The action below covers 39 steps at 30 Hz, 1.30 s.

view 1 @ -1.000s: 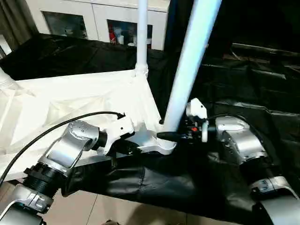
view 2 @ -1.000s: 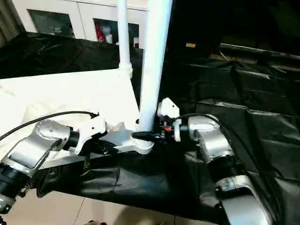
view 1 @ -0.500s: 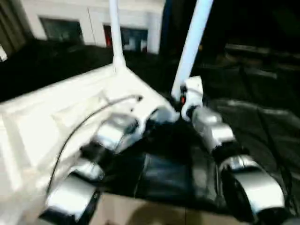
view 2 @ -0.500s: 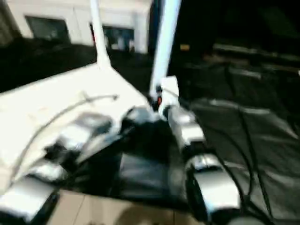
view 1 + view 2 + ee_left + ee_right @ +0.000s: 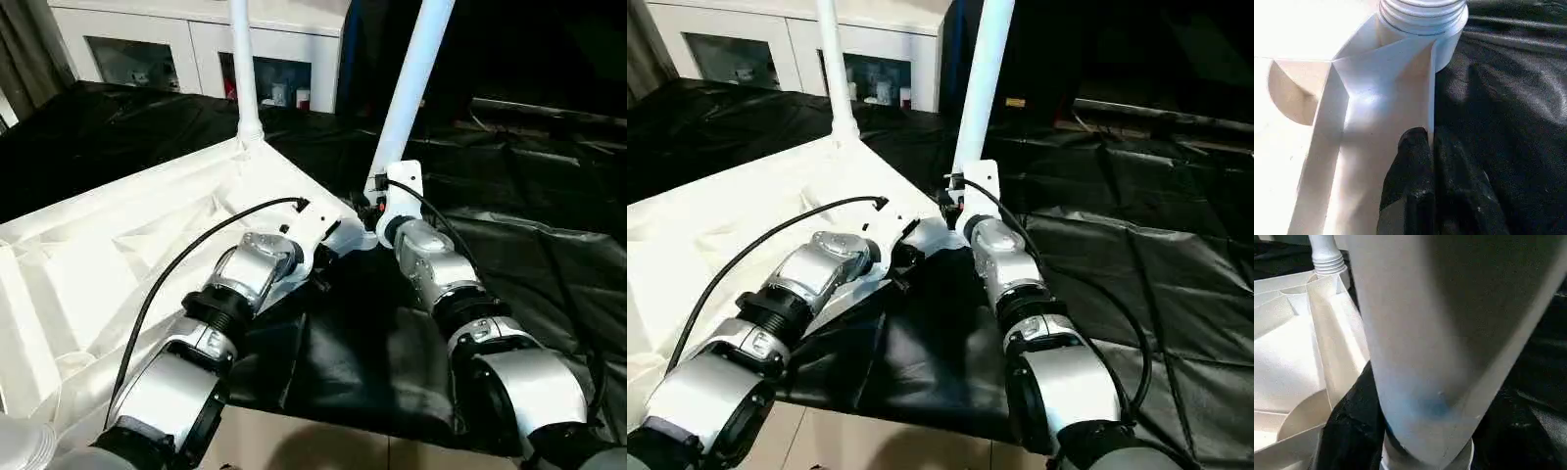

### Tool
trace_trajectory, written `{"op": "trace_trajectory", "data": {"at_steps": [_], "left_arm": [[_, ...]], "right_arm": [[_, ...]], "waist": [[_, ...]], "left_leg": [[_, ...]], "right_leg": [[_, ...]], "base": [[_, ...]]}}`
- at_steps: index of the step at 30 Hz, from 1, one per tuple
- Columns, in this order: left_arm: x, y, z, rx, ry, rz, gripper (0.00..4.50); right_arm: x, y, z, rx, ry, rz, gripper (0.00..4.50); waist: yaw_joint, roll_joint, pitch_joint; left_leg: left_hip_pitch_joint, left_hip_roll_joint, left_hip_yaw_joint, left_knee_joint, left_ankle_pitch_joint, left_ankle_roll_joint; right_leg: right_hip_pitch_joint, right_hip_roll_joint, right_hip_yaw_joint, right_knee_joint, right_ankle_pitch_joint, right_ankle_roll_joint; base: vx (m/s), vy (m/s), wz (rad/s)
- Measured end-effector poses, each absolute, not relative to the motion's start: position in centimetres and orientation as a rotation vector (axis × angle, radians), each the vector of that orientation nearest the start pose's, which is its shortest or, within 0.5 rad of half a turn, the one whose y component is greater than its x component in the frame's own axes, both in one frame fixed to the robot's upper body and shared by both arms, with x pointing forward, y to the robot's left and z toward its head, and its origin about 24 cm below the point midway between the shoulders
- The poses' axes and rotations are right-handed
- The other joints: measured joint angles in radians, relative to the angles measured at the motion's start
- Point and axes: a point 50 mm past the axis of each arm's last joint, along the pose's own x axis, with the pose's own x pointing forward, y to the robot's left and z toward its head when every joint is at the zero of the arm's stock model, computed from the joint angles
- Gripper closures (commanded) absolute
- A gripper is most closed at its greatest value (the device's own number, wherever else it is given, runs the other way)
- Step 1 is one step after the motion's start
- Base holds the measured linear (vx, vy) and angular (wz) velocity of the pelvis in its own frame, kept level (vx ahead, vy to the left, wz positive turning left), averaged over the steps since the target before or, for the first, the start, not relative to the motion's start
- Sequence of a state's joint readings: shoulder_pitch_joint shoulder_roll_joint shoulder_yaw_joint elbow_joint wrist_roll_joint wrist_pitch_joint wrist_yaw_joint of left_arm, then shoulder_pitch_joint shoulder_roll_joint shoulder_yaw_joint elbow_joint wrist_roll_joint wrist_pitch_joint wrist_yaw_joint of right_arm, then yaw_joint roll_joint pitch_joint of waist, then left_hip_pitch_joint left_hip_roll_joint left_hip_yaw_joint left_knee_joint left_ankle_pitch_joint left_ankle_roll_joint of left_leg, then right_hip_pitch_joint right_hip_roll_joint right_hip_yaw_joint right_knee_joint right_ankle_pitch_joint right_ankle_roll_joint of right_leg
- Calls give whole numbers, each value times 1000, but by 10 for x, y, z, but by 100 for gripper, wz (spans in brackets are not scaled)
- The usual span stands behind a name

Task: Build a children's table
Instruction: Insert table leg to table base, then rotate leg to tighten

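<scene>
Left gripper fingers are seen pressed together at the table top's near corner socket, where the white rim meets black sheeting. Right gripper is clamped on the leaning leg just above that socket. An upright leg occupies the far corner. Left wrist view: closed fingers lie along the rib edge. Right wrist view: the leg is seen close ahead, with sheeting open beside it.
</scene>
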<state>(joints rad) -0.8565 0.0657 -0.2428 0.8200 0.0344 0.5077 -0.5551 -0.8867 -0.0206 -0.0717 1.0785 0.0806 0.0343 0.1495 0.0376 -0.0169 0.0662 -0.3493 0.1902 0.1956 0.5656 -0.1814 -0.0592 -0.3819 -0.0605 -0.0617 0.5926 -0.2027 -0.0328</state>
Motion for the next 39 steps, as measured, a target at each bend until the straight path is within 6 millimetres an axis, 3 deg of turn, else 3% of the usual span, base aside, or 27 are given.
{"op": "trace_trajectory", "data": {"at_steps": [2,8,10,19,24,36,39], "left_arm": [[361,60,62,282,587,-767,450],[363,61,63,288,571,-773,450],[363,62,64,289,563,-783,450],[362,69,67,302,517,-835,450],[359,72,71,320,488,-892,450],[340,91,71,367,477,-1123,450],[327,96,71,378,489,-1252,450]], "right_arm": [[385,-93,66,24,260,285,206],[384,-93,61,59,278,281,164],[383,-93,61,77,272,299,132],[381,-105,65,89,214,453,66],[374,-124,67,13,187,600,66],[341,-167,57,-87,280,890,66],[327,-172,60,-132,312,1029,66]], "waist": [[0,0,0],[-2,2,2],[-2,5,3],[0,11,7],[9,12,7],[36,24,10],[53,25,10]], "left_leg": [[0,0,0,0,0,0],[-2,0,0,-1,0,0],[-3,0,0,-1,0,0],[-8,2,0,-2,0,0],[-20,3,0,1,4,6],[-24,5,0,10,4,8],[-24,7,1,11,4,8]], "right_leg": [[0,0,0,0,0,0],[-1,0,0,-2,0,0],[-2,0,0,-2,0,0],[-6,0,-3,0,5,-6],[-18,0,-4,3,4,-4],[-20,0,-5,9,4,-4],[-21,1,-5,10,4,-4]], "base": [[0,0,0],[0,0,0],[0,0,0],[0,0,0],[0,0,0],[0,0,0],[0,0,0]]}}
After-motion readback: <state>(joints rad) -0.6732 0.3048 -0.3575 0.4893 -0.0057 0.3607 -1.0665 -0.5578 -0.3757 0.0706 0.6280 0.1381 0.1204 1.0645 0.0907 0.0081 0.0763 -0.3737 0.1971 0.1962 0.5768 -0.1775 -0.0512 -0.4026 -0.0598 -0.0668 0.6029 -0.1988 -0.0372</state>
